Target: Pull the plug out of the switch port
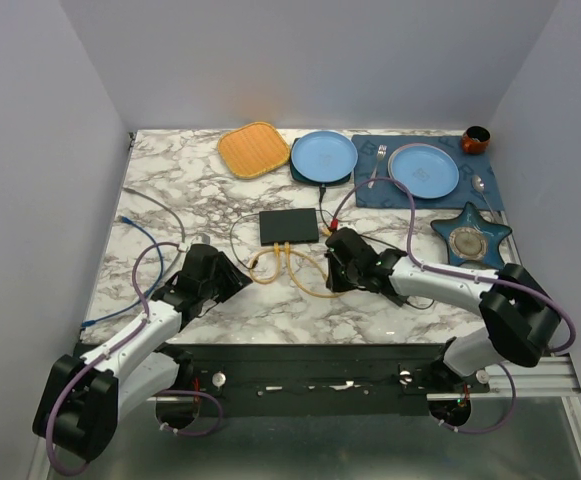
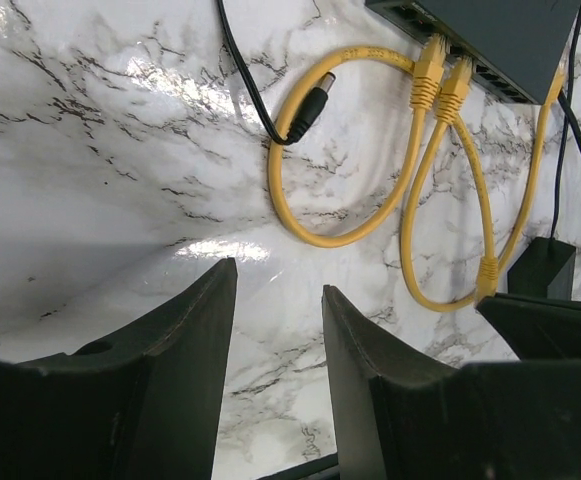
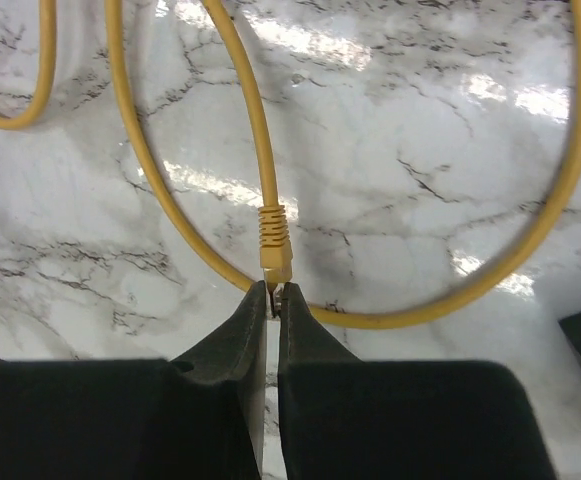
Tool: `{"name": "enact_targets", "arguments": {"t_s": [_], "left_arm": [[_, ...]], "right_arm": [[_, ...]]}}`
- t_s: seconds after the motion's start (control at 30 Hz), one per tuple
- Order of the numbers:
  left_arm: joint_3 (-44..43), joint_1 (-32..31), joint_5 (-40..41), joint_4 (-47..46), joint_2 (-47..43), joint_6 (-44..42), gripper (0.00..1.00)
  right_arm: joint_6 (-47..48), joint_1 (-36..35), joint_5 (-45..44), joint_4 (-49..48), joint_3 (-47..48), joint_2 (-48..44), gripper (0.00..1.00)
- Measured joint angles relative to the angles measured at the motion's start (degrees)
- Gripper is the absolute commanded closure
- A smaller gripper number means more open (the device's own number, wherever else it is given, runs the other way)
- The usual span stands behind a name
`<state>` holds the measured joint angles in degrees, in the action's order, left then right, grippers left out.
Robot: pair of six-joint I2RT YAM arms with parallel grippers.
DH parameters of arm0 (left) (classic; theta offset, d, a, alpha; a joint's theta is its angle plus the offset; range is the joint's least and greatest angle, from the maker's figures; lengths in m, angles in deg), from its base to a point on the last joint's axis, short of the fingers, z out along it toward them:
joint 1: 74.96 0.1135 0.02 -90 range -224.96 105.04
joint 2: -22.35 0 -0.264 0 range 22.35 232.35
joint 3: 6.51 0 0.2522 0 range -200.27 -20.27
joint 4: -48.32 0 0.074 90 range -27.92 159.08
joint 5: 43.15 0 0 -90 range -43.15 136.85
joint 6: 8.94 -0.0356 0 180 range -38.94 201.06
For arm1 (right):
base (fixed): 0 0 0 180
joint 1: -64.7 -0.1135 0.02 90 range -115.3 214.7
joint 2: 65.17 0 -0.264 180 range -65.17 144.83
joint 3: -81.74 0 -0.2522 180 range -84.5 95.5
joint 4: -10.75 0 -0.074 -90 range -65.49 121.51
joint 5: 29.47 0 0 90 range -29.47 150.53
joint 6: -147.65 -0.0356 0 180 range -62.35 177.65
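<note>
- Switch (image 1: pixel 289 227) lies flat near the middle of the marble table (image 1: pixel 160 205) in the top view, with its port edge facing the arms. Yellow cables (image 1: pixel 270 266) leave that edge and loop over the tabletop.
- From the same camera, the right gripper (image 1: pixel 334 278) sits low, just right of the switch's near corner, among the yellow loops. The left gripper (image 1: pixel 238 283) is to the left of the loops and apart from them. This view does not show how either pair of fingers stands.
- In the left wrist view, the left gripper (image 2: pixel 280 330) has its fingers spread, with only bare marble between them.
- Ahead of it, two yellow connectors (image 2: pixel 430 65) are seated side by side in the switch (image 2: pixel 500 35). A black barrel connector (image 2: pixel 310 105) lies loose on the marble to their left.
- Low on the right of that view, the plug (image 2: pixel 487 272) hangs on its cable end, out of the switch and well apart from it, meeting a dark finger there.
- In the right wrist view, the right gripper (image 3: pixel 273 295) has its fingers pressed together on the tip of the plug (image 3: pixel 275 240), close over the marble. The plug's cable runs straight up and away from it.
</note>
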<state>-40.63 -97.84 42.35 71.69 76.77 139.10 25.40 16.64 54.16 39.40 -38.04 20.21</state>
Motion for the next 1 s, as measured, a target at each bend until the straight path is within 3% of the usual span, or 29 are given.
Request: {"name": "enact_targets", "arguments": {"t_s": [0.27,0.73,0.8,0.83,0.87,0.93,1.0], "left_arm": [[-0.2,0.2,0.6,0.2,1.0,-0.2,0.49],[-0.8,0.8,0.9,0.3,4.2,-0.4,0.49],[-0.8,0.9,0.9,0.3,4.4,-0.4,0.49],[-0.9,1.0,0.9,0.3,4.7,-0.4,0.49],[-0.9,1.1,0.9,0.1,5.0,-0.4,0.49],[-1.1,1.2,0.9,-0.4,6.0,-0.4,0.49],[-1.8,1.2,0.8,-1.0,7.6,-0.4,0.49]], "right_arm": [[-0.5,-1.1,-4.0,8.9,-1.1,-5.2,0.99],[-3.3,-4.8,-8.4,26.2,-0.3,-22.6,0.99],[-3.3,-4.8,-8.3,27.8,-0.2,-23.2,0.9],[-3.3,-4.8,-8.3,28.5,-0.2,-23.2,0.74],[-3.3,-4.8,-8.2,29.0,-0.2,-23.0,0.67],[-3.3,-4.8,-7.9,29.4,-0.2,-22.6,0.56],[-3.2,-4.8,-7.7,29.6,-0.1,-21.9,0.52]]}}
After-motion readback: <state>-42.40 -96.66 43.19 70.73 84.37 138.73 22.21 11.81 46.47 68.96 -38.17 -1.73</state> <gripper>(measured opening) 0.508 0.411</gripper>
